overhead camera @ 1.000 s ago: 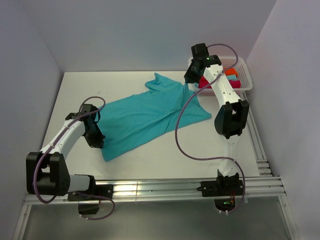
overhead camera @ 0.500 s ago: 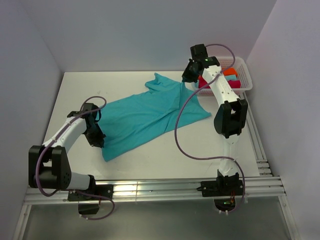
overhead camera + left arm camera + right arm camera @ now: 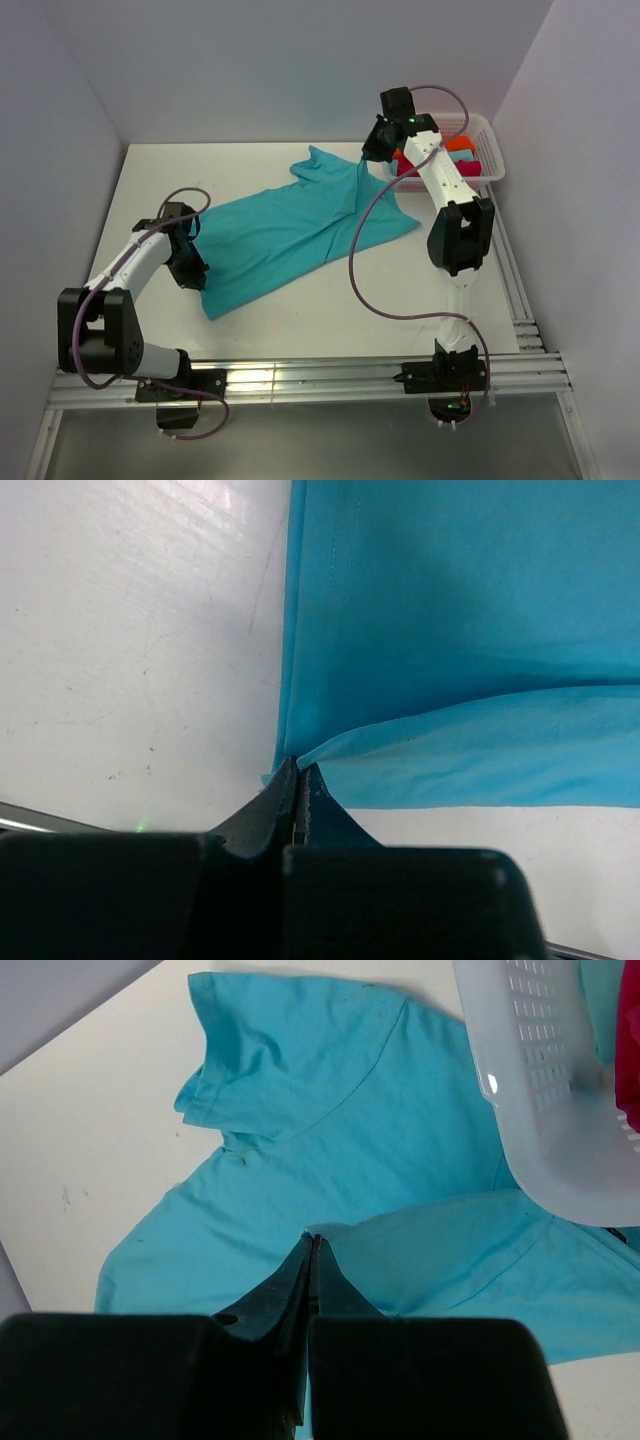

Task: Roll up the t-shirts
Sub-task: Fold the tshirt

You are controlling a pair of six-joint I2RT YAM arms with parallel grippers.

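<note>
While stretched between two pinches, risks dragging the turquoise t-shirt [image 3: 290,235] askew on the table [image 3: 300,325] rather than flattening it for rolling. Lies spread diagonally to the left of the white basket [image 3: 492,150], collar and sleeve end nearest the basket, hem end well away from it.

Pinched at a hem corner, far left of the basket, by the left fingers [image 3: 280,802], pressed together on the cloth. Pinched again at a lifted fold just beside the basket's left wall by the right fingers [image 3: 296,1282], likewise clamped on fabric.

Could lose either thin pinch under a harder pull, dropping that edge in a crumple. Could catch the raised fold on the basket rim, or nudge the basket, given how near the right pinch hangs. Could trap wrinkles and spoil a tight roll.

Counted: one t-shirt on the table; in the basket one orange t-shirt [image 3: 462,143], one magenta t-shirt [image 3: 470,167], seemingly one pale turquoise t-shirt [image 3: 603,1005]; one basket; two arms
</note>
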